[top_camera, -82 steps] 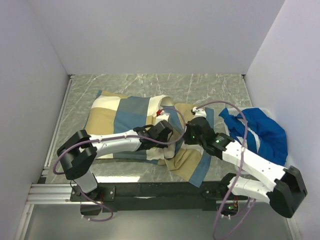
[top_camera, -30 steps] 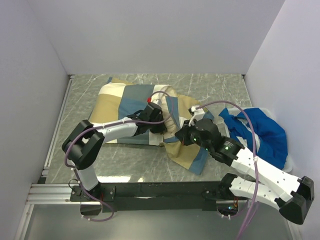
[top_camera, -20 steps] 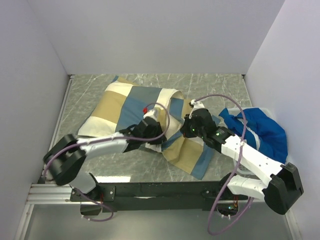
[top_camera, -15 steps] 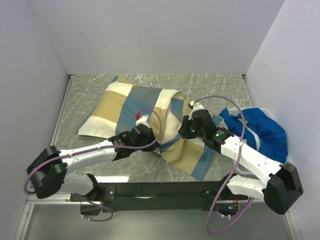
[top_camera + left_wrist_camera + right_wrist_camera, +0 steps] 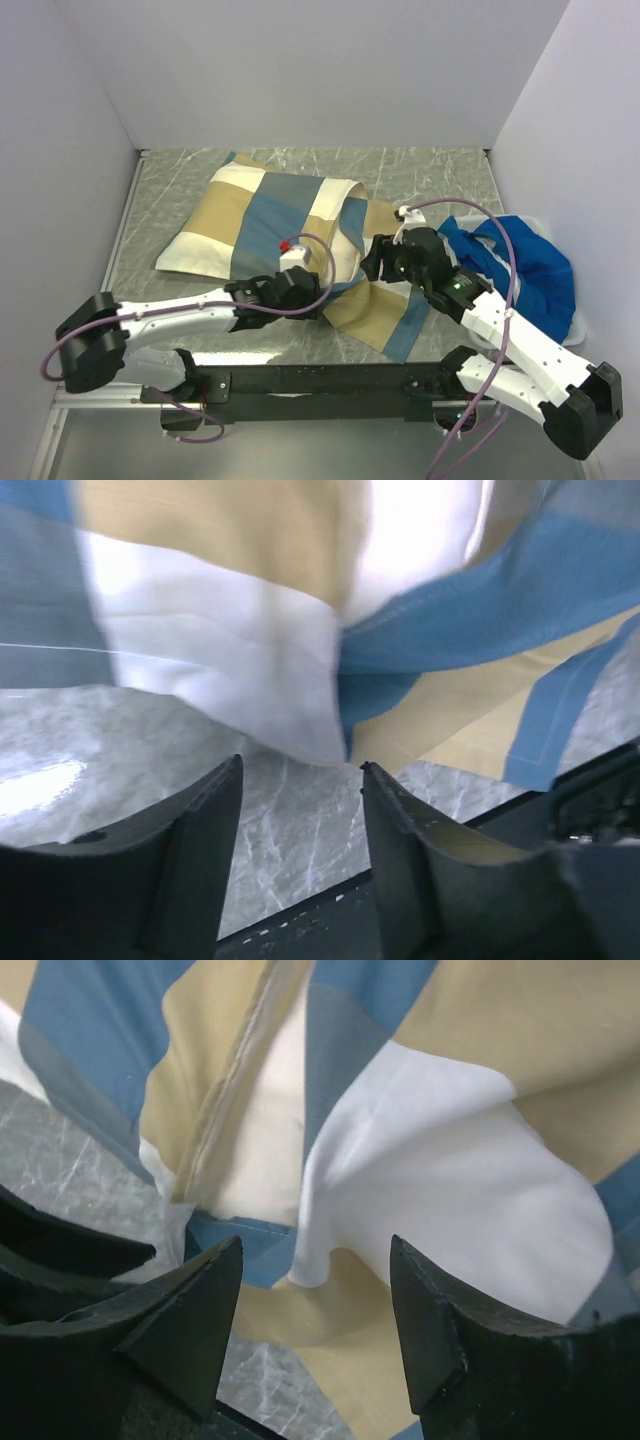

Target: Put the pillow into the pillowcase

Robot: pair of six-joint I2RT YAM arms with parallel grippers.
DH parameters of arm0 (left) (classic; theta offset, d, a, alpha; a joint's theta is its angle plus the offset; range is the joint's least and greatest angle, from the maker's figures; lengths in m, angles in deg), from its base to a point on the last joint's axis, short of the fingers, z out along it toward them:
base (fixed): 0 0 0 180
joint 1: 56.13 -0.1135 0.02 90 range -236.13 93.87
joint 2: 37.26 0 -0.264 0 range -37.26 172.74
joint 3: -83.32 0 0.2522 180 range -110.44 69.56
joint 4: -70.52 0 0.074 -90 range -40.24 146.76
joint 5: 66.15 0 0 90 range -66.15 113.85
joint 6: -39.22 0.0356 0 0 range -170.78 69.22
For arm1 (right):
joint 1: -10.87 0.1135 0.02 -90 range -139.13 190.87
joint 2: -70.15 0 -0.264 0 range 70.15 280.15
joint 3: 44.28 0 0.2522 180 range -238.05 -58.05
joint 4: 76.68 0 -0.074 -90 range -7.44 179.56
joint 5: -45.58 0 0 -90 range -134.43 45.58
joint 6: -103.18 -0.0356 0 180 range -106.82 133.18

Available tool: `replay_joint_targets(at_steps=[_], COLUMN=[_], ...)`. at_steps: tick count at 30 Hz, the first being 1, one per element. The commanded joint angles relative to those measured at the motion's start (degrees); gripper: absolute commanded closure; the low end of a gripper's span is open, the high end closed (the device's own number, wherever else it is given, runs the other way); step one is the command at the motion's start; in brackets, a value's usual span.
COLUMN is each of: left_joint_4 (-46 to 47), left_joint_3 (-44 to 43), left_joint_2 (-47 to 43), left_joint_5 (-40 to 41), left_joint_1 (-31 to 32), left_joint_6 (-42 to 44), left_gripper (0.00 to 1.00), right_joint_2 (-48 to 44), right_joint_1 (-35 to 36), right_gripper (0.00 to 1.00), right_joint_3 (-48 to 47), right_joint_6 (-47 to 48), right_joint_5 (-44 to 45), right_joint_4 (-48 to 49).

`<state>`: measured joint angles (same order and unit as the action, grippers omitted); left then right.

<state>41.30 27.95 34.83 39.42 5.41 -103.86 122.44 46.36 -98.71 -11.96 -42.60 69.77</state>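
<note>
The pillowcase (image 5: 270,215), in tan, slate-blue and white blocks, lies bulging on the table, its limp open end (image 5: 385,310) spread toward the near edge. In the right wrist view a cream strip of the pillow (image 5: 262,1145) shows inside the opening, between folds of the pillowcase (image 5: 450,1160). My left gripper (image 5: 318,288) sits low at the case's near edge, open, with only bare table between its fingers (image 5: 300,780); the pillowcase (image 5: 220,650) hangs just beyond the tips. My right gripper (image 5: 374,262) hovers open over the open end (image 5: 315,1260), holding nothing.
A bright blue cloth with white stripes (image 5: 520,265) lies bunched at the right, beside the right arm. The marble table (image 5: 430,175) is walled at the back and both sides. A black rail (image 5: 320,380) runs along the near edge.
Both grippers have gone from shut to open and let go of the pillowcase. The left arm has drawn back toward the near edge. The case still lies bulging on the table.
</note>
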Motion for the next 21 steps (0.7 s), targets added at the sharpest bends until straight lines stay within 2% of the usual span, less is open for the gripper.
replay_joint_targets(at_steps=[1,2,5,6,8,9,10,14,18,21], left_joint_4=[-3.68,-4.57,-6.77,-8.43,-11.67,-14.30,-14.94,-16.70,-20.39,-22.94], left_joint_3=[-6.63,-8.91,-12.69,-13.58,-15.69,-15.61,-15.00,-5.35,2.30,6.53], left_joint_2=[6.02,7.17,11.30,12.36,15.00,15.09,13.35,0.80,-17.98,-28.19], left_joint_5=[7.17,10.58,13.86,14.57,17.02,17.47,17.47,15.11,13.96,14.04], left_joint_1=[3.41,3.76,3.94,3.94,3.94,4.03,4.03,3.94,3.68,3.50], left_joint_6=[0.70,0.78,1.48,1.40,0.26,-0.44,-1.66,-6.85,-14.93,-20.30], left_gripper=[0.41,0.40,0.40,0.45,0.65,0.89,0.97,0.99,0.99,0.99], right_joint_2=[2.27,3.24,8.25,11.31,14.49,16.07,18.96,26.44,32.33,37.33], right_joint_1=[-1.38,-1.99,-5.42,-7.60,-9.37,-10.34,-11.57,-13.16,-15.27,-15.53], right_gripper=[0.32,0.32,0.32,0.32,0.32,0.32,0.32,0.31,0.30,0.30], right_joint_3=[-5.29,-5.82,-8.28,-9.60,-11.53,-13.46,-14.43,-19.09,-21.55,-24.10], right_joint_6=[0.36,0.71,1.68,1.94,2.03,1.86,1.94,2.91,4.48,6.51], right_joint_5=[5.03,5.03,3.81,3.10,1.96,1.69,1.08,-0.85,-6.12,-9.73], right_joint_4=[-2.18,-1.75,0.27,0.89,1.77,1.86,2.38,3.35,7.39,8.54])
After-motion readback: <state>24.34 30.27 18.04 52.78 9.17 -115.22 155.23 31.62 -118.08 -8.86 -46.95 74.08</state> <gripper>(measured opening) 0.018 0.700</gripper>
